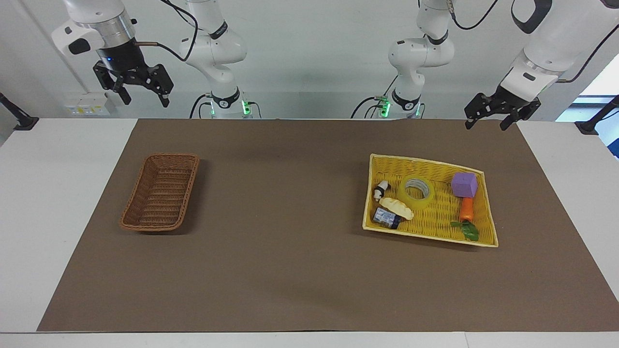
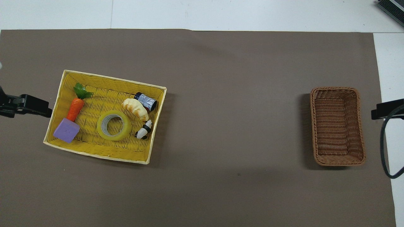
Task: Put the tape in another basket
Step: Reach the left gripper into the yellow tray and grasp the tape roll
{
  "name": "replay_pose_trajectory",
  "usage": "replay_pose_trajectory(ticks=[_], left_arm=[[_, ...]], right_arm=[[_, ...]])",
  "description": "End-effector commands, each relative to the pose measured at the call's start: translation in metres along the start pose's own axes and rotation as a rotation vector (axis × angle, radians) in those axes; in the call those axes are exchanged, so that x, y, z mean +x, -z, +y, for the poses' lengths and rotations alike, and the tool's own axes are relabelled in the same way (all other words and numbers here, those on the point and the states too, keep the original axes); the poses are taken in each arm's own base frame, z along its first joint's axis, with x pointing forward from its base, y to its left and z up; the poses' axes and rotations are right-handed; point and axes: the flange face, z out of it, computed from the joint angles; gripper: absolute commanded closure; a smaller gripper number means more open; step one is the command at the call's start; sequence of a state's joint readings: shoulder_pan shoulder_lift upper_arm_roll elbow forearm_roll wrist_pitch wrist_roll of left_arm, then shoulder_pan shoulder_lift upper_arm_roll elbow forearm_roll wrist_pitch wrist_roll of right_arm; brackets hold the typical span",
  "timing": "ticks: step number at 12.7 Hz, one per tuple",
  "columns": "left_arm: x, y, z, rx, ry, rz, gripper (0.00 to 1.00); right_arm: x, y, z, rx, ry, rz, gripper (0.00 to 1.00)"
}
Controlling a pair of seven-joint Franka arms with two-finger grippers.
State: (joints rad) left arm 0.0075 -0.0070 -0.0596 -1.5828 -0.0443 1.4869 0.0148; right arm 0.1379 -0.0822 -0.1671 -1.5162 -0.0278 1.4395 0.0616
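Tape (image 1: 417, 192) flat in yellow basket (image 1: 430, 164), between croissant (image 1: 396, 208) and purple cube (image 1: 464, 184). Brown wicker basket (image 1: 160, 192) well apart, toward right arm's end. Left gripper (image 1: 487, 123) open, empty, raised near yellow basket. Right gripper (image 1: 143, 97) open, empty, waiting raised.

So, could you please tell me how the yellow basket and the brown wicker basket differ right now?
The yellow basket is wide and shallow; the brown wicker basket is narrower with sloping sides. The yellow basket holds the tape and several small items; the brown wicker basket holds nothing. The yellow basket sits askew at the left arm's end, the brown wicker basket at the right arm's. Both are woven and rectangular.
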Motion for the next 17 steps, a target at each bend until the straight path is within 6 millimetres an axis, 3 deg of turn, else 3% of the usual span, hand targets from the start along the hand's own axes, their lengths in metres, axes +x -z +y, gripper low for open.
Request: replay_pose_trajectory(ticks=[1, 9, 13, 17], left_arm=[[0.002, -0.026, 0.003, 0.006, -0.016, 0.018, 0.0], [0.011, -0.12, 0.005, -0.011, 0.009, 0.052, 0.0], [0.012, -0.168, 0.015, -0.01, -0.006, 0.051, 0.0], [0.016, -0.235, 0.021, -0.008, 0.045, 0.019, 0.0]], right_arm=[[-0.004, 0.001, 0.002, 0.001, 0.017, 0.008, 0.0], [-0.004, 0.001, 0.002, 0.001, 0.017, 0.008, 0.0], [-0.004, 0.001, 0.002, 0.001, 0.017, 0.008, 0.0], [-0.004, 0.001, 0.002, 0.001, 0.017, 0.005, 0.0]])
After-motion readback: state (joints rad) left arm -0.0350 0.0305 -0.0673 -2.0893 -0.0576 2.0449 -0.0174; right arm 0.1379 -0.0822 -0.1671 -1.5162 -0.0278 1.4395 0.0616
